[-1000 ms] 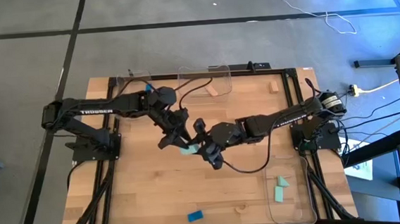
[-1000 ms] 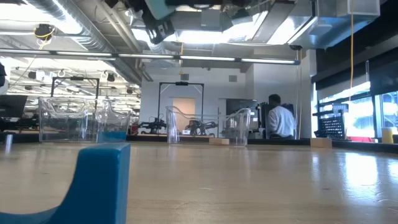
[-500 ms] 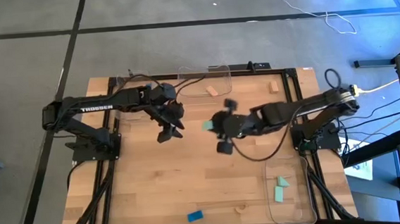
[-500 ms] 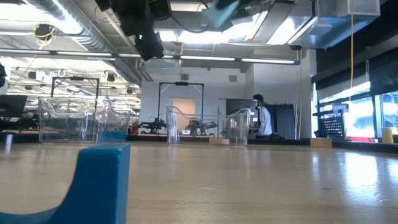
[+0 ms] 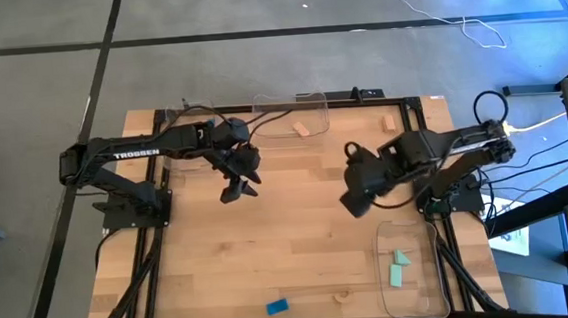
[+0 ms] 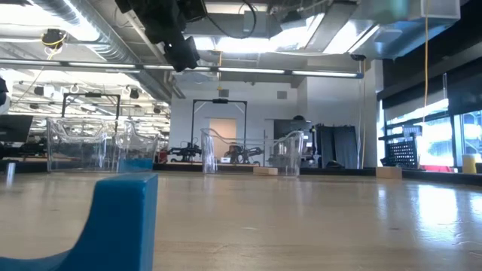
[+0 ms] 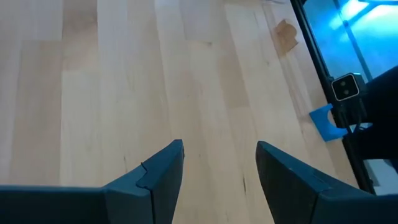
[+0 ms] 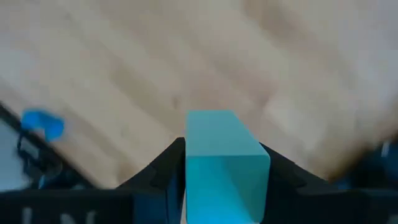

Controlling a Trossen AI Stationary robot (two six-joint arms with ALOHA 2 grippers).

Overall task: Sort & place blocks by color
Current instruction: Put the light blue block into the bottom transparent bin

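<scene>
Holding a mint block (image 8: 224,163) end-on between its fingers, the right gripper (image 5: 355,200) hangs beside the mint tray (image 5: 432,291), nearer than the left gripper (image 5: 238,189), which we find part open.

You get even, bright light from overhead; the wooden table (image 5: 270,250) shows only faint shadows under the arms. In the low view, ceiling lights (image 6: 248,41) glare white, and the near blue block (image 6: 113,218) is soft, out of focus. Your right wrist view is smeared with blur; the left wrist view stays crisp.
</scene>
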